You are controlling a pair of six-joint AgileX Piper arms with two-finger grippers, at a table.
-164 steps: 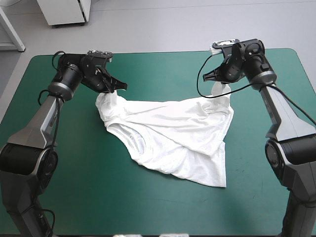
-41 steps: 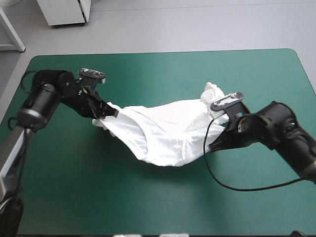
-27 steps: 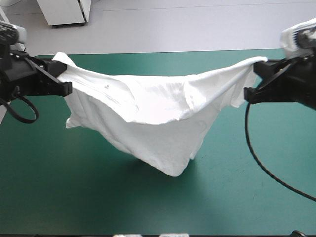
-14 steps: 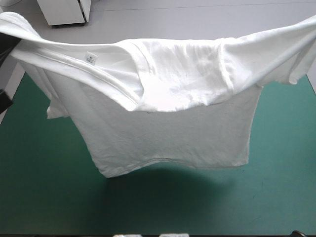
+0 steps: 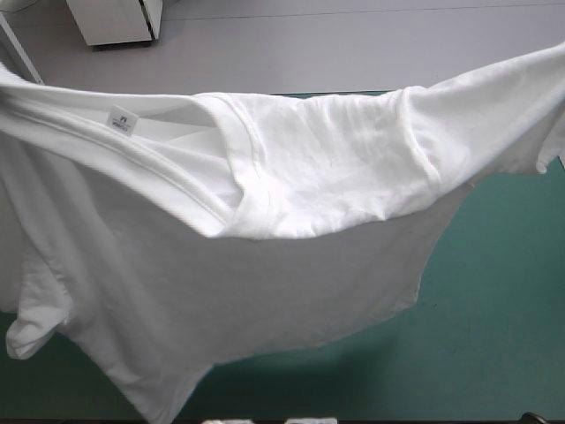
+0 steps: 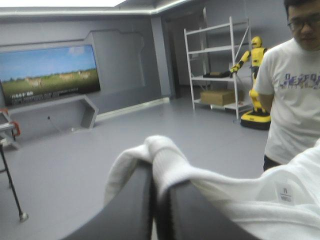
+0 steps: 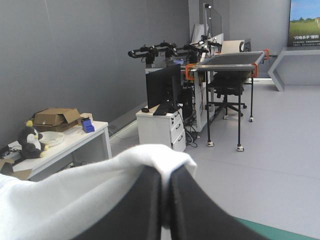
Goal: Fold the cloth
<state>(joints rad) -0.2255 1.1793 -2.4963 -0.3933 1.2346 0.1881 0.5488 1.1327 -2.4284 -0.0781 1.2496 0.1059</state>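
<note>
The white T-shirt (image 5: 265,291) hangs spread in the air above the table and fills most of the high view. Its collar (image 5: 243,177) and neck label (image 5: 121,119) face up, and one sleeve (image 5: 31,331) droops at the left. Neither arm shows in the high view. In the left wrist view my left gripper (image 6: 156,175) is shut on a fold of the T-shirt (image 6: 225,195) that wraps over the black fingers' tip. My right gripper (image 7: 165,177) is likewise shut on the T-shirt (image 7: 75,200), held up level with the room.
The teal-green table cover (image 5: 503,300) shows under and to the right of the hanging T-shirt, with the shirt's shadow on it. A strip of the cover (image 7: 280,232) lies below the right gripper.
Earlier both grippers held the T-shirt low on the table. They have lifted it and drawn it apart, and it now hangs higher and nearer the camera, with the arms out of the high view.
</note>
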